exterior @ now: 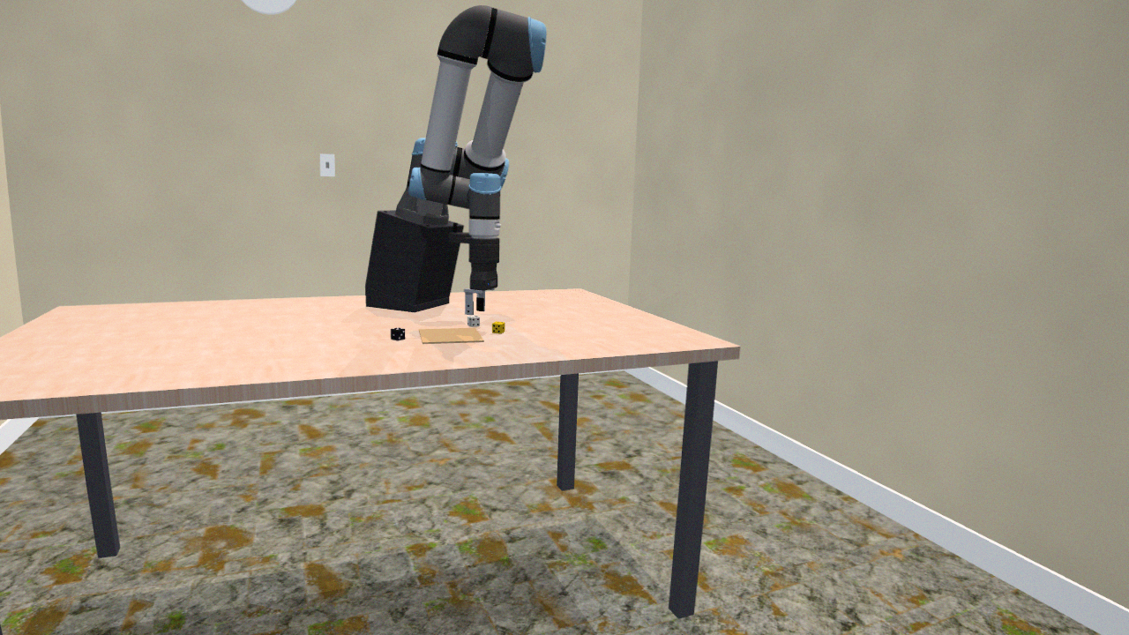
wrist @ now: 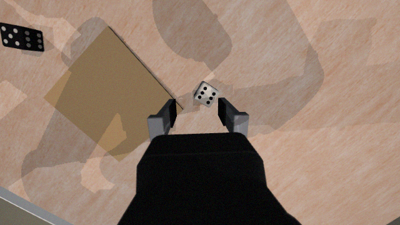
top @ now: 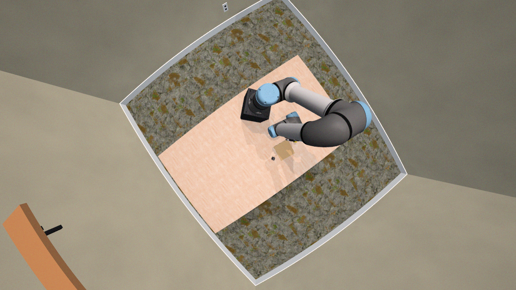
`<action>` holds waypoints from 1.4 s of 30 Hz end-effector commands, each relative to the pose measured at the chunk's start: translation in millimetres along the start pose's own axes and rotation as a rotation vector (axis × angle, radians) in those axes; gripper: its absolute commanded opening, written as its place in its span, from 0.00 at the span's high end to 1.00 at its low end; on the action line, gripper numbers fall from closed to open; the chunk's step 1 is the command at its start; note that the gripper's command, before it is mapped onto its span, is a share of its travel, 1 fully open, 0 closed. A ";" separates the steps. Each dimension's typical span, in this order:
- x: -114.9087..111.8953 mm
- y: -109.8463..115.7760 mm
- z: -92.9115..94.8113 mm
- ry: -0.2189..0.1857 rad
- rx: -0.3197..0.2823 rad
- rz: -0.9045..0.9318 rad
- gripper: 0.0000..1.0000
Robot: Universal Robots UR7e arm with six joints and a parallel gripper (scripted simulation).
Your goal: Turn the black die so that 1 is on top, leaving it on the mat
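Black die: the black die lies flat on the bare table, far out past the left fingertip and beyond the mat's far corner; it is not on the mat. Its upper face shows four or more pips, not a single one, so both the turn and the move onto the mat look yet to do.
Brown mat: the mat lies flat, left of the fingers, one corner ending just beside the left finger. I judge nothing stands on it because the target die has not been brought over.
White die: the white die sits on the table just beyond the fingertips, nearer the right finger, touching neither; its upper face shows six pips. It should be left as it is.
Yellow die: the yellow die rests on the table to the right of the mat in the exterior view, apart from the others.
Fingers: the gripper stands spread to full width with nothing between its jaws.
Arm pose: the arm folds up high at the elbow, and the wrist points straight down, hanging above the white die rather than the black one, so a reach leftwards seems needed.
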State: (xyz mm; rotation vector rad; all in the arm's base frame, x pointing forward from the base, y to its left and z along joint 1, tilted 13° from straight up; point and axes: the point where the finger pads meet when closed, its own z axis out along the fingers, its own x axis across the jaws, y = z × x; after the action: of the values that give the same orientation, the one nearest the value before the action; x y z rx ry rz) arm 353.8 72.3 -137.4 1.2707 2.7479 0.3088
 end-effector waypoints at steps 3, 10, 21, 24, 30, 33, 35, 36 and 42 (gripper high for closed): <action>-9.2 21.5 0.3 0.000 0.002 0.000 0.00; -22.8 54.7 0.3 0.000 0.002 0.000 0.00; -29.0 69.9 0.4 0.000 0.002 0.000 0.00; -29.0 69.9 0.4 0.000 0.002 0.000 0.00; -29.0 69.9 0.4 0.000 0.002 0.000 0.00; -29.0 69.9 0.4 0.000 0.002 0.000 0.00; -29.0 69.9 0.4 0.000 0.002 0.000 0.00; -29.0 69.9 0.4 0.000 0.002 0.000 0.00; -29.0 69.9 0.4 0.000 0.002 0.000 0.00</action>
State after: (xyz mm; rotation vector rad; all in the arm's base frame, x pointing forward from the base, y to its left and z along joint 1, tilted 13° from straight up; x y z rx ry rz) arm 424.2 94.5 -122.4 1.2715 2.7501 0.3059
